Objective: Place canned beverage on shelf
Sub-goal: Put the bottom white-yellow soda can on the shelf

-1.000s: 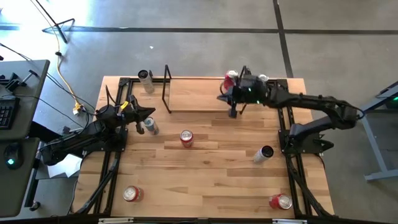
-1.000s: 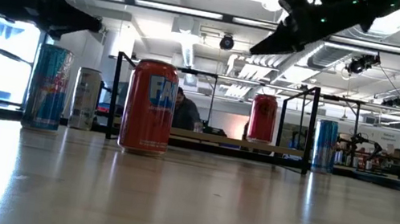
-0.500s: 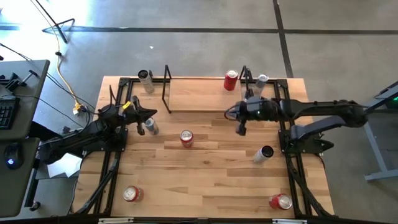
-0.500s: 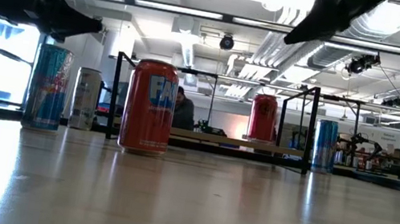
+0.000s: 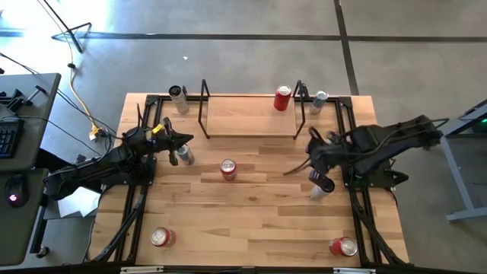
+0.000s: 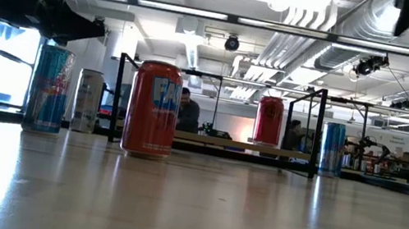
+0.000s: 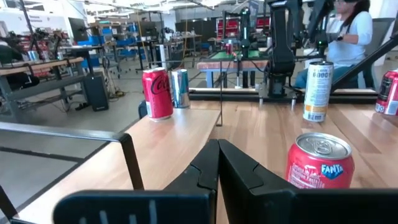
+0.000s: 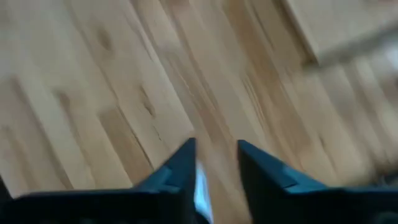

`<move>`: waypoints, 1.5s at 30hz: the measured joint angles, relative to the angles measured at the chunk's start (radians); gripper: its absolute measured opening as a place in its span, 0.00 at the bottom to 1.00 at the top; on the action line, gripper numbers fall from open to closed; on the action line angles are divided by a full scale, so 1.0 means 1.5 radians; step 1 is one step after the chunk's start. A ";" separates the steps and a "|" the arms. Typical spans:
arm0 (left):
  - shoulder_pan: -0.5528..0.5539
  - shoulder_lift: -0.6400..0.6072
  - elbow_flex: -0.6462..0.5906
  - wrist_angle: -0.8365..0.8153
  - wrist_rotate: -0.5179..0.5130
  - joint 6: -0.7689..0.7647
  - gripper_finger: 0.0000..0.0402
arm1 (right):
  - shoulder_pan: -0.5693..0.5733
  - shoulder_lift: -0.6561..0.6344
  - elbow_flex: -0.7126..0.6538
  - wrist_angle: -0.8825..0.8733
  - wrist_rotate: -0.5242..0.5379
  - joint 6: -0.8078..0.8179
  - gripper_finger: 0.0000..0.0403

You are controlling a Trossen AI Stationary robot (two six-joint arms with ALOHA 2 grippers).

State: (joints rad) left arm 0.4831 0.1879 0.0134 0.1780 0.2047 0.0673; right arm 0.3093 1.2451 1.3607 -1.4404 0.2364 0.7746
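Note:
The shelf lies at the table's far side, a light plank between black rod frames. A red can stands upright on the plank's right end, also seen in the low view. My right gripper hangs open over bare wood in front of the shelf's right end, pointing steeply down, with nothing between its fingers. My left gripper is shut and level at the table's left, its tips just above a silver-blue can. A red Fanta can stands mid-table.
A slim can stands just below the right arm. Silver cans stand off the shelf's right end and at the far left. Red cans sit at the near left and near right. People show in the room behind.
My right gripper has drawn back from the red can on the shelf, toward the table's near and right edges and upward, and has tipped down. The red can stays upright on the plank.

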 joint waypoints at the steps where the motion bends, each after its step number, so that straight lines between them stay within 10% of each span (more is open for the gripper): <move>1: 0.000 0.000 0.000 0.000 0.000 -0.003 0.00 | 0.008 0.014 0.007 -0.031 -0.005 0.033 0.35; 10: 0.000 0.000 0.000 -0.009 0.039 -0.014 0.00 | 0.052 0.096 -0.017 -0.089 -0.096 0.030 0.72; 45: 0.000 0.000 0.000 -0.036 0.039 -0.007 0.00 | 0.108 0.089 -0.020 -0.087 -0.121 0.019 0.72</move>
State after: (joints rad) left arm 0.4831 0.1879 0.0132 0.1236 0.2626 0.0563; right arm 0.4713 1.3788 1.3304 -1.5703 0.0555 0.8036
